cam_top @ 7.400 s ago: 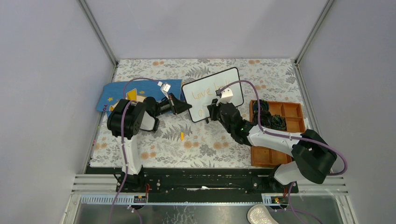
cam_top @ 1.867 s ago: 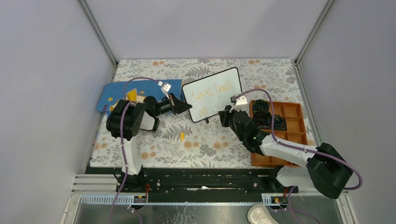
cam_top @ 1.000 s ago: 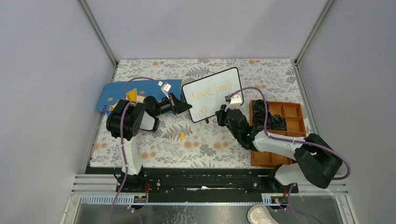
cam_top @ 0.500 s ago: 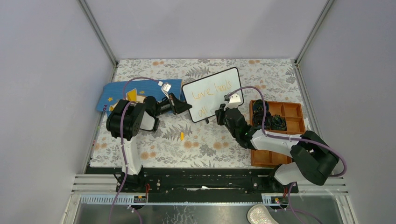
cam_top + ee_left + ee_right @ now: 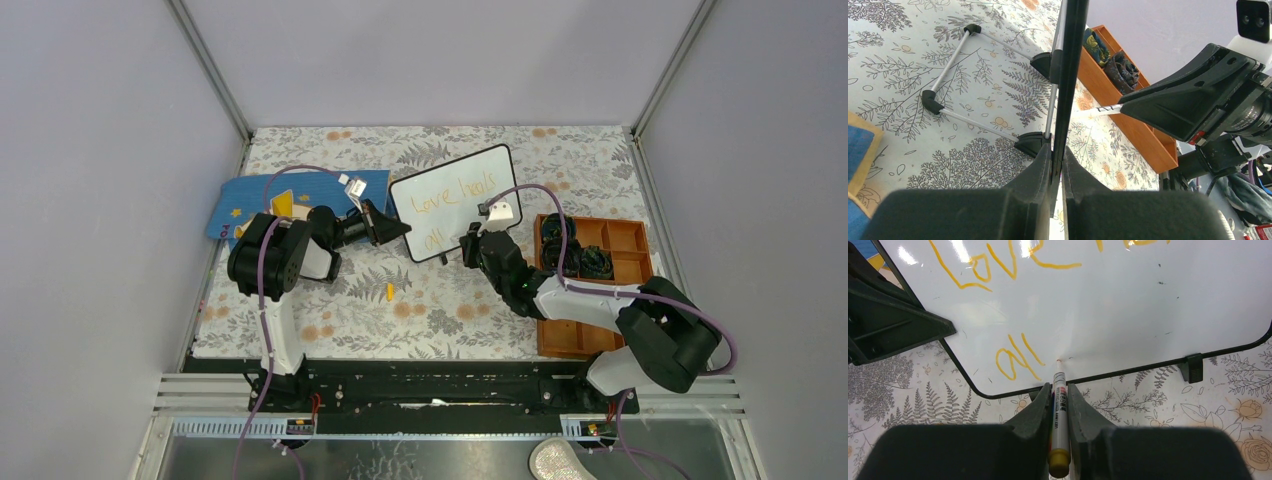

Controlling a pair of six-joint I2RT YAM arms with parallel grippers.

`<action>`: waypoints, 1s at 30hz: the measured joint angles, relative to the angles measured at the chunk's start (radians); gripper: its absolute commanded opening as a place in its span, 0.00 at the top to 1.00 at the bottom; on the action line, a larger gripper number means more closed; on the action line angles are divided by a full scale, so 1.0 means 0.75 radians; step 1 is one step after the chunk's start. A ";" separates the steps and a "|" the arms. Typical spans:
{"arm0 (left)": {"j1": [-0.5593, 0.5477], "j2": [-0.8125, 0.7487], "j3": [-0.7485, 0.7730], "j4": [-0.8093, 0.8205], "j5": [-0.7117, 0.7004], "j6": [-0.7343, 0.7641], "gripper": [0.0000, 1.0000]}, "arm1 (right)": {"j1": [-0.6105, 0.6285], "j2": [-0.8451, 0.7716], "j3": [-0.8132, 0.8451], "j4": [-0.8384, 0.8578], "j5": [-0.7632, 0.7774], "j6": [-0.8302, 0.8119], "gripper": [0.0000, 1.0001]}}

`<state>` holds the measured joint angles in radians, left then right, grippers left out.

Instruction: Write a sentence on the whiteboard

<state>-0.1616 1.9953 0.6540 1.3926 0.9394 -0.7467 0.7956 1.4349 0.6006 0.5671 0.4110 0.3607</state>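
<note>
Only part of the sentence [image 5: 1020, 352] reads cleanly. In the right wrist view the upper line is cut off by the top edge after "Love" and broken by glare, while "all" on the lower line shows whole. From the top view the orange words are thin and faint.

The whiteboard [image 5: 455, 215] stands tilted on the tabletop [image 5: 430, 310] toward 12 o'clock, with part of its right side hidden behind the right wrist. The left gripper [image 5: 1057, 150] is closed narrow on the board's edge at 9 o'clock. Its own view sees the board edge-on, so the writing face is out of sight there and only the wire stand [image 5: 948, 55] shows behind.

The right gripper [image 5: 1059, 390] is clamped on a marker [image 5: 1060, 405]. The tip lies at the board face just right of "all", near the lower frame; I cannot tell whether it presses on the surface. The marker's print is too small to read.

White board lies open from the tip toward 3 o'clock, along the lower line to the rounded corner. An orange tray [image 5: 600, 285] sits at 3 o'clock of the board, close by the right arm, holding dark items I cannot identify. A blue mat [image 5: 300, 195] lies at 9 o'clock, partly covered by the left arm. Floral tabletop stretches between the arms toward 6 o'clock, with one small orange piece [image 5: 389, 291] on it.
</note>
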 measured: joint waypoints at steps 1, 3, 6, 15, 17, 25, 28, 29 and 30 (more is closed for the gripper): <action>0.000 0.000 0.000 -0.001 0.000 0.001 1.00 | 0.000 0.002 0.003 0.000 -0.001 0.001 1.00; 0.000 0.000 0.000 -0.003 0.000 0.002 1.00 | -0.001 0.003 0.003 0.000 -0.001 0.001 1.00; 0.000 0.000 0.000 -0.004 0.000 0.004 1.00 | -0.001 0.003 0.003 0.000 0.000 0.001 1.00; 0.000 0.000 0.000 -0.004 0.000 0.008 1.00 | -0.001 0.003 0.003 -0.002 0.008 0.004 1.00; -0.001 0.000 0.000 -0.004 0.000 0.008 1.00 | -0.001 0.003 0.003 -0.002 0.008 0.005 1.00; -0.001 -0.004 0.000 -0.013 -0.001 0.009 1.00 | -0.001 0.003 0.003 -0.005 0.008 0.006 1.00; -0.001 -0.004 0.000 -0.014 0.000 0.009 1.00 | -0.001 0.003 0.003 -0.006 0.008 0.007 1.00; -0.001 -0.004 0.000 -0.014 -0.001 0.009 1.00 | -0.001 0.003 0.003 -0.006 0.008 0.007 1.00; -0.001 -0.004 0.000 -0.014 -0.001 0.009 1.00 | -0.001 0.003 0.003 -0.006 0.008 0.009 1.00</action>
<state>-0.1623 1.9923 0.6540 1.3823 0.9390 -0.7399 0.7952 1.4372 0.6025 0.5629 0.4171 0.3676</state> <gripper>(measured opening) 0.141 0.175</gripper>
